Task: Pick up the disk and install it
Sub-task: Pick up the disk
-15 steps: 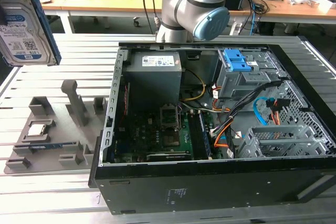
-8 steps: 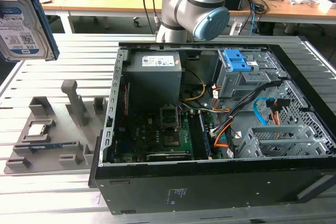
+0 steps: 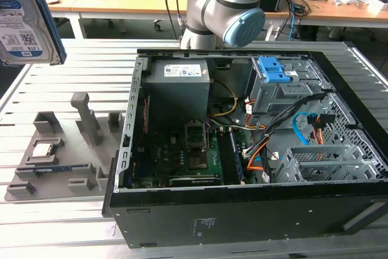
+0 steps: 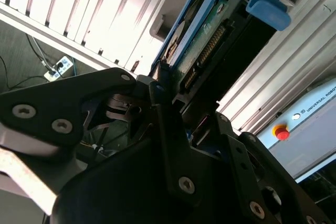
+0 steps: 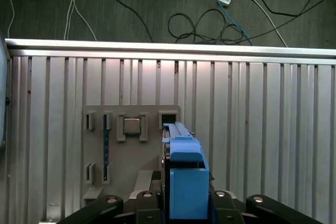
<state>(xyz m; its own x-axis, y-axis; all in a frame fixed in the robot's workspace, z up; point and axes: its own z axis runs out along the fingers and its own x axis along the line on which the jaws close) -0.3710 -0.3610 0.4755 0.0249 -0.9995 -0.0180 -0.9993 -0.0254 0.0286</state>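
Note:
The disk [image 3: 23, 23], a silver drive with a white-and-blue label in a blue frame, hangs high at the exterior view's left, above the slatted table. In the second wrist view, the disk [image 4: 210, 51] shows its green board and connector edge, with the blue frame around it. The gripper [image 4: 176, 106] is shut on its upper end. In the first wrist view, the blue frame of the disk [image 5: 185, 174] stands between the black fingers of the gripper [image 5: 186, 205], above the grey fixture plate.
An open computer case [image 3: 130, 150] lies on the table, with a blue-clipped drive bay [image 3: 274, 72] and a metal cage [image 3: 321, 162] inside. A grey fixture plate [image 3: 66, 150] beside it holds a small square chip [image 5: 131, 125]. Cables lie on the floor [image 5: 210, 19].

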